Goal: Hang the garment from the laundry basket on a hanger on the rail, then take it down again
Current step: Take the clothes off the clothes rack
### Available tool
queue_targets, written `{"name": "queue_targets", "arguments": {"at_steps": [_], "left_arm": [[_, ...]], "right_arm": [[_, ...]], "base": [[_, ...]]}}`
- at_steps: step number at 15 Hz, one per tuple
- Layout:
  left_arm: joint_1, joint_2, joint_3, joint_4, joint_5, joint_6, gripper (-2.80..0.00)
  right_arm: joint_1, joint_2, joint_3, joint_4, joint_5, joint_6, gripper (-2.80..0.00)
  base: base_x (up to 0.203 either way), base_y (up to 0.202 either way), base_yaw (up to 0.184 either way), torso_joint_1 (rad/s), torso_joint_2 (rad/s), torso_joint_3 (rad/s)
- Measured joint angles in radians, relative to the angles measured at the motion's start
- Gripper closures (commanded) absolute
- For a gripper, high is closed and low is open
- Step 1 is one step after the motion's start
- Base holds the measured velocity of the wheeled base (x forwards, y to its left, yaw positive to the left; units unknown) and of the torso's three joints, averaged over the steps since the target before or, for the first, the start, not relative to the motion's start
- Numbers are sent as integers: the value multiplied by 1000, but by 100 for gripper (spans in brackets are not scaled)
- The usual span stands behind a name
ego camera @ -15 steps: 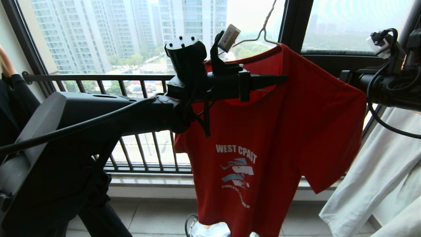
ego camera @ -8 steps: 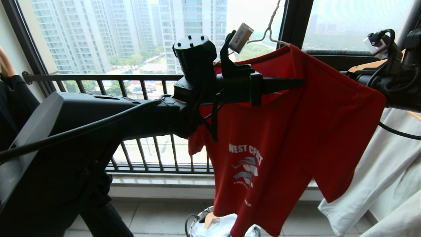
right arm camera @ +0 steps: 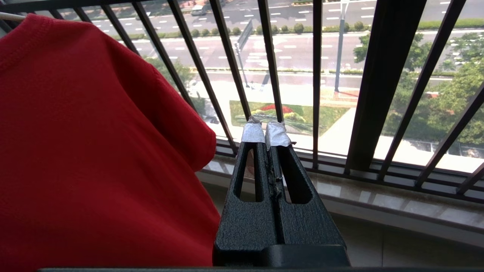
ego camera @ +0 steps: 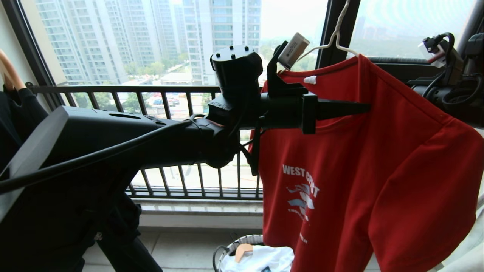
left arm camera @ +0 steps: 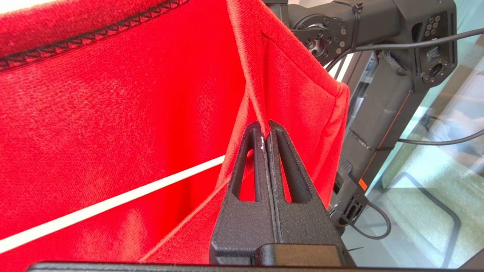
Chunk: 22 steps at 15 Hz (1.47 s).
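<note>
While you look out from the head camera, the biggest thing you see is the red short-sleeved T-shirt (ego camera: pixel 378 158) with white "WEST COAST" letters and a blue and white picture on the chest. It hangs up high in front of the big window on a thin white wire hanger (ego camera: pixel 334 36). The hanger's long neck goes up out of the top of the picture, so you cannot see what it hooks on. A small white label (ego camera: pixel 310 79) shows inside the shirt's neck.

Your black left arm (ego camera: pixel 113 139) reaches across from the left side. Your left gripper (left arm camera: pixel 264 130) has its two fingers pressed tight together, and they pinch a seam of the red shirt. In the left wrist view the white wire of the hanger runs behind the red cloth, just beside the fingers.

Behind the shirt stands the dark balcony railing (ego camera: pixel 151 90) with its straight bars. Tall grey buildings (ego camera: pixel 151 34) show through the glass.

Your right arm is at the far right edge of the head view, near the shirt's shoulder. Your right gripper (right arm camera: pixel 265 130) has its white-taped fingers pressed together too, with nothing between them. It points at the railing bars, and the shirt's sleeve hangs close beside it but does not touch it.

Down on the tiled floor, under the shirt, sits the small round woven laundry basket (ego camera: pixel 242 240). White cloth (ego camera: pixel 264 260) and a light wooden hanger (ego camera: pixel 242 250) lie in it.
</note>
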Motion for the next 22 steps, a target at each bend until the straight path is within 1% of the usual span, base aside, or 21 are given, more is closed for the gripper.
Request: {"name": "queue_targets", "arguments": {"at_steps": [2,5,8,10,11,12,16,17,18,20,22], "left_arm": [[1,-12,-6,29,7,-1,0],[18,-23,-25,75,49,2,0],[35,-23,-26,77,52,34,0],[42,-22,-26,79,53,37,0],[45,-22,-26,77,53,39,-248],[47,-22,-26,73,53,40,-280],[56,-25,-24,77,55,43,-280],[64,-28,-12,75,67,45,-280],[77,-31,7,68,97,47,-280],[110,-39,61,57,183,47,-280],[142,-64,141,51,246,48,-280]], "right_arm": [[0,0,0,0,0,0,0],[0,0,0,0,0,0,0],[0,1,0,0,0,0,0],[0,1,0,0,0,0,0],[0,1,0,0,0,0,0],[0,1,0,0,0,0,0],[0,0,0,0,0,0,0],[0,0,1,0,0,0,0],[0,0,1,0,0,0,0],[-3,-1,1,0,0,0,0],[-3,-3,1,0,0,0,0]], "base": [[0,0,0,0,0,0],[0,0,0,0,0,0],[0,0,0,0,0,0],[0,0,0,0,0,0],[0,0,0,0,0,0],[0,0,0,0,0,0],[0,0,0,0,0,0],[0,0,0,0,0,0],[0,0,0,0,0,0],[0,0,0,0,0,0],[0,0,0,0,0,0]]}}
